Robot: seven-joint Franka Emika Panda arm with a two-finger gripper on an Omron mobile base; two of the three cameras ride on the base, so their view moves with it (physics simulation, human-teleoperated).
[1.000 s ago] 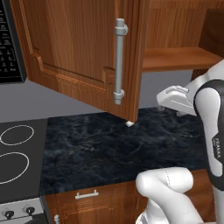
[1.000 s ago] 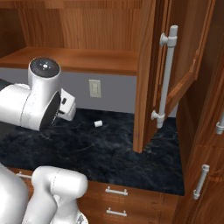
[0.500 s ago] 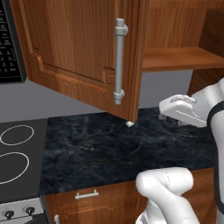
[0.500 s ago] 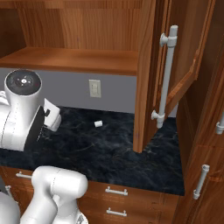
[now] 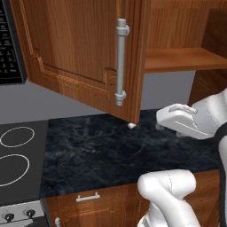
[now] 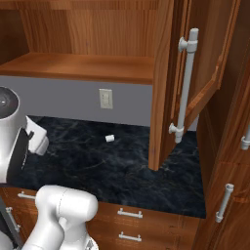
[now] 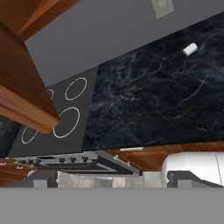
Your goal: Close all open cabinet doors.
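The cabinet door point(image 5: 84, 53) hangs wide open over the dark counter point(image 5: 111, 150) (gripper state: cannot tell).

Kitchen: stovetop point(image 5: 15, 155), marble counter point(image 5: 111, 150), wooden cabinets point(image 6: 88, 29)

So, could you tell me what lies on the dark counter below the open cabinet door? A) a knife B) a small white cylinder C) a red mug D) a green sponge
B: a small white cylinder lies on the counter near the door.
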